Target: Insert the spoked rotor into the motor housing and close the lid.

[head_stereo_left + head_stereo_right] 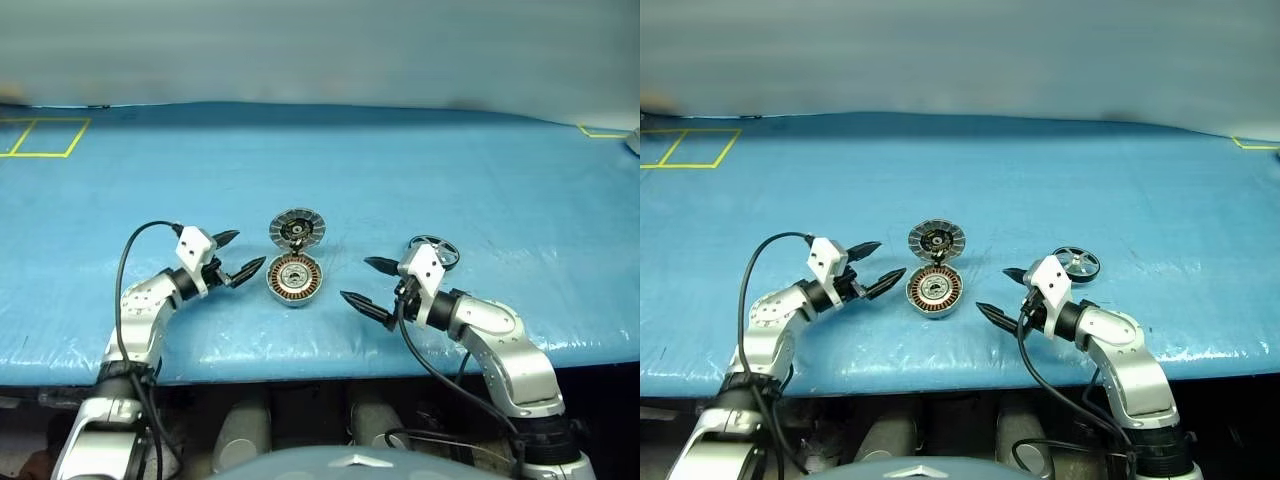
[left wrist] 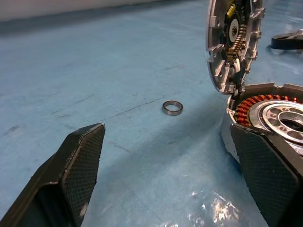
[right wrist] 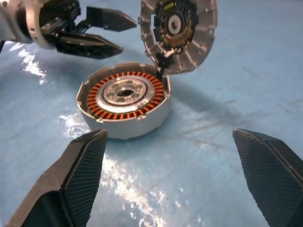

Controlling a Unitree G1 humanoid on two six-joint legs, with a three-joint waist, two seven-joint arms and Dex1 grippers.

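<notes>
Motor housing (image 1: 294,279): mid-desk (image 1: 450,170), lid (image 1: 297,227) hinged up behind it, copper windings bare, no rotor fitted. Spoked rotor (image 1: 1076,264): flat on the desk well to the housing's right, just behind the right tool (image 1: 366,283), untouched; insertion and lid closing both outstanding. Left tool (image 1: 240,254): spread and empty, just beside the housing; right tool likewise spread and empty; small loose ring (image 2: 172,107) lies near the housing.

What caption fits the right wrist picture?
Round silver motor housing with orange windings, grey hinged lid standing open, beyond open right hand fingers.
</notes>
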